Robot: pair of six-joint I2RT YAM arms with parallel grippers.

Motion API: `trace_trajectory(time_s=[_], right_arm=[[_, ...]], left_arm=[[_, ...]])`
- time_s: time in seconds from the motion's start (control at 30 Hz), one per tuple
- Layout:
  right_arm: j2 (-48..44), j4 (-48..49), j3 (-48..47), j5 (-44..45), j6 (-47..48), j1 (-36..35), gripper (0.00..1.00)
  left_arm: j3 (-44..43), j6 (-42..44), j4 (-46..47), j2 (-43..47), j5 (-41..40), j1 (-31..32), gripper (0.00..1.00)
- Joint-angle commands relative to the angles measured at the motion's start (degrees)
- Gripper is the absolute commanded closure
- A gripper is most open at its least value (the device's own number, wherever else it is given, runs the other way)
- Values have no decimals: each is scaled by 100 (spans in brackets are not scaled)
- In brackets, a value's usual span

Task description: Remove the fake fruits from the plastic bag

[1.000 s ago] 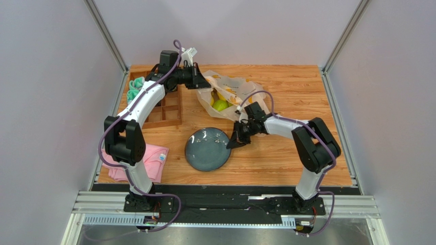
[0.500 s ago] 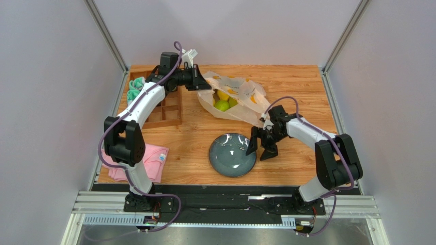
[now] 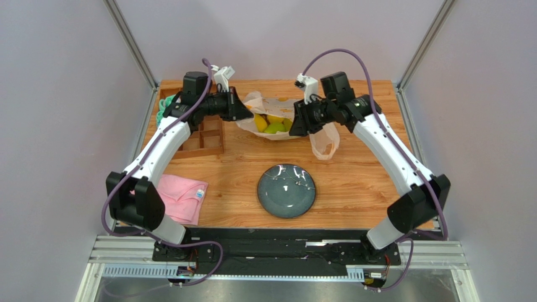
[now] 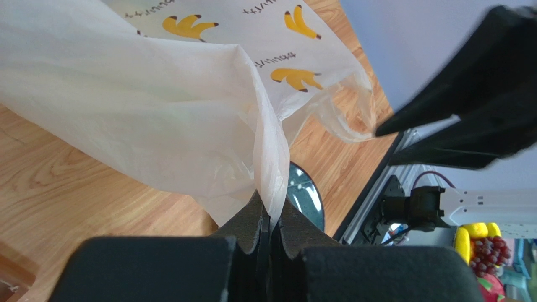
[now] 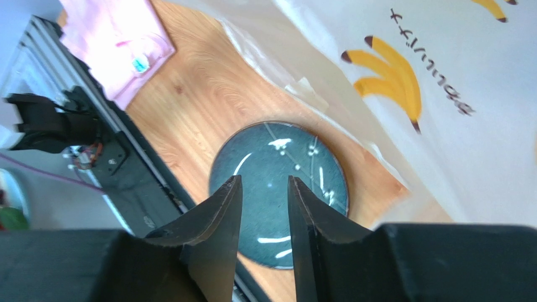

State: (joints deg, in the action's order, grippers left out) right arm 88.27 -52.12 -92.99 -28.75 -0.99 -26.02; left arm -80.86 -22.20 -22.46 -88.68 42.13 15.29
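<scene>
The plastic bag (image 3: 272, 112), cream with printed bananas, lies at the back middle of the table with its mouth held up. A yellow fruit (image 3: 261, 123) and a green fruit (image 3: 275, 128) show inside it. My left gripper (image 3: 243, 112) is shut on the bag's left rim; in the left wrist view (image 4: 270, 212) the thin film (image 4: 157, 113) is pinched between the pads. My right gripper (image 3: 294, 124) is at the bag's right side, open and empty; in the right wrist view (image 5: 265, 192) its jaws stand apart with the bag (image 5: 441, 94) beside them.
A dark blue-grey plate (image 3: 287, 190) sits at the front middle, also in the right wrist view (image 5: 277, 151). A bag handle (image 3: 324, 143) hangs right of the bag. A wooden compartment tray (image 3: 205, 137) with teal socks (image 3: 162, 108) is back left. A pink cloth (image 3: 183, 196) lies front left.
My right arm rose from beside the plate and swung to the back, up to the bag's right side. It slid the plate to the right earlier. The left gripper shifted slightly left, still pinching the bag.
</scene>
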Motion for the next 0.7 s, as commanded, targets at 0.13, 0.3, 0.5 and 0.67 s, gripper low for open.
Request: trace_trajectory(time_s=[0.13,0.3,0.5,0.67], right_arm=[[1323,351,-666,905,549,-728,65],[1921,589,-1001,1601,372,-843,66],[1266,-35,-757,126,671,-1133,64],[473,412,-124,-26,591,-1309,66]], left_arm=[[325,557,-443,1080,173,18,97],[1078,778,-857,1950,120,-43,97],[1986,366,-664,2435,-117,-394,97],[2022,216,-435,2347,5,-474,98]])
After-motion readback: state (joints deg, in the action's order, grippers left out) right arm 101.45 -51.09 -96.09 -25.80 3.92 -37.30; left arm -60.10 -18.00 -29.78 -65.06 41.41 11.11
